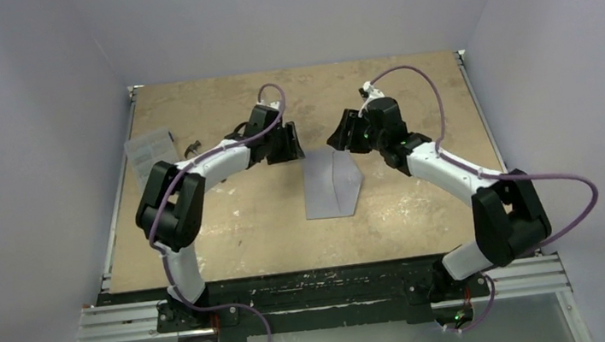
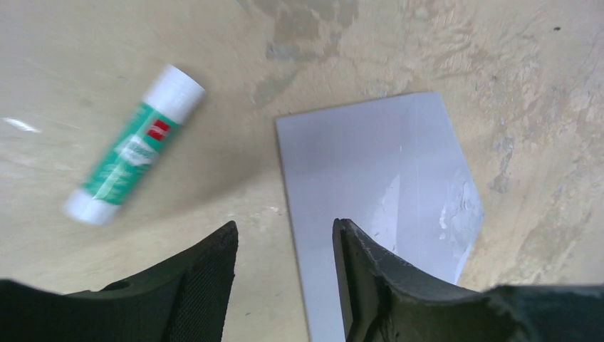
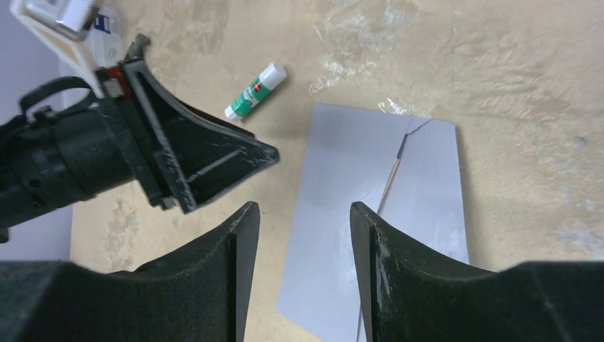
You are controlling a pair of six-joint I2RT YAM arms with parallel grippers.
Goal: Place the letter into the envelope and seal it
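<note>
The grey-blue envelope [image 1: 331,187] lies flat mid-table, its pointed flap toward the right. In the left wrist view the envelope [image 2: 370,178] shows whitish smears near the flap tip. In the right wrist view the envelope [image 3: 356,185] shows a thin tan line [image 3: 392,173] along the flap seam. No peach-tan letter sheet shows otherwise. My left gripper [image 1: 286,144] is open and empty above the envelope's far left corner, its jaws [image 2: 285,239] straddling the left edge. My right gripper [image 1: 341,135] is open and empty above the far right corner, over the envelope [image 3: 303,217].
A green and white glue stick [image 2: 132,146] lies on the table just left of the envelope, also in the right wrist view [image 3: 255,90]. A clear ribbed plastic box [image 1: 150,147] and a small dark object [image 1: 192,149] sit at the far left.
</note>
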